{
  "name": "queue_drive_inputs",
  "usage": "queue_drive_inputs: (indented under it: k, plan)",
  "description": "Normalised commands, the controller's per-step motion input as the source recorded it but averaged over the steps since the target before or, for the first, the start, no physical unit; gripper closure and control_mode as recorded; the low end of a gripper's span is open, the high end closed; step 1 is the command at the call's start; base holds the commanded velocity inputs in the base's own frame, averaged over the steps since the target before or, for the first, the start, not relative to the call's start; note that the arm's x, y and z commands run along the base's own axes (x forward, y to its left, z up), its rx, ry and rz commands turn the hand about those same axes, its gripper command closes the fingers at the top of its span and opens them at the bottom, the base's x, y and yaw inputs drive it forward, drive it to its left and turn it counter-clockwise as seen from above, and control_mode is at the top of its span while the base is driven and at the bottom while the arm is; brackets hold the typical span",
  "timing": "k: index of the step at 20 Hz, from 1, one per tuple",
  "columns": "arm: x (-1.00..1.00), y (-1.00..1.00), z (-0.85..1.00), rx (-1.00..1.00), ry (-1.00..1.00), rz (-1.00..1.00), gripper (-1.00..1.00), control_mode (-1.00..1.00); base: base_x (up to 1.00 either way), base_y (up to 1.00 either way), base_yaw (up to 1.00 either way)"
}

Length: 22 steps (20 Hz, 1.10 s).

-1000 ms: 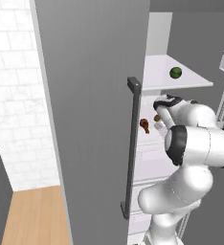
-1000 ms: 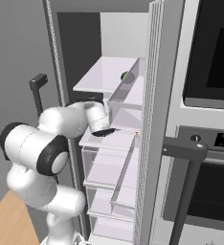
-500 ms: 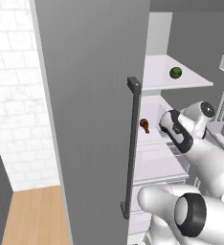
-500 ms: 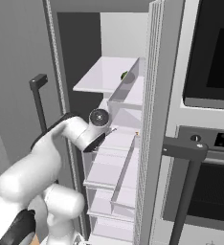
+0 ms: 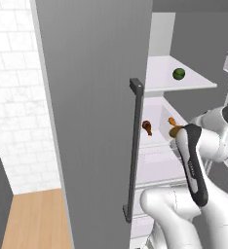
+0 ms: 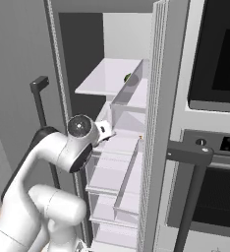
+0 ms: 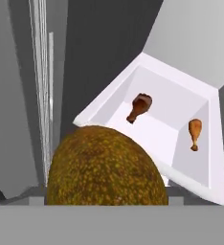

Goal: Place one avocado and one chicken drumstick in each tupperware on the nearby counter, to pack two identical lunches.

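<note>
Arm bent at elbow, forearm reaching into the fridge interior. Gripper (image 5: 176,132) jaws spread wide around the olive-brown avocado (image 7: 106,167), holding it.

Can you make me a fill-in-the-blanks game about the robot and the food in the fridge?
1. The green avocado sits on the fridge's top ____.
2. The white drawer holds ____ chicken drumsticks.
3. The darker drumstick is ____ the lighter drumstick, not touching.
4. Right in front of the hand camera is an olive-brown ____.

Missing words: shelf; two; apart from; avocado
</note>
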Motion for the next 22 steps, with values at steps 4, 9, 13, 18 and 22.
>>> queue_drive_inputs:
  k: [4, 9, 13, 18, 22]
  plan:
    - [-0.93, 0.33, 0.41, 0.00, 0.00, 0.00, 1.00, -1.00, 0.00, 0.00, 0.00]
    - [-0.66, 0.18, 0.74, 0.00, -0.01, 0.00, 1.00, -1.00, 0.00, 0.00, 0.00]
    - [-0.51, 0.43, 0.31, -0.06, -0.01, 0.00, 1.00, -1.00, 0.00, 0.00, 0.00]
    - [0.00, 0.00, 0.00, 0.00, 0.00, 0.00, 1.00, 1.00, -0.62, 0.52, 0.00]
    - [0.00, 0.00, 0.00, 0.00, 0.00, 0.00, 1.00, 1.00, -1.00, -0.05, -0.04]
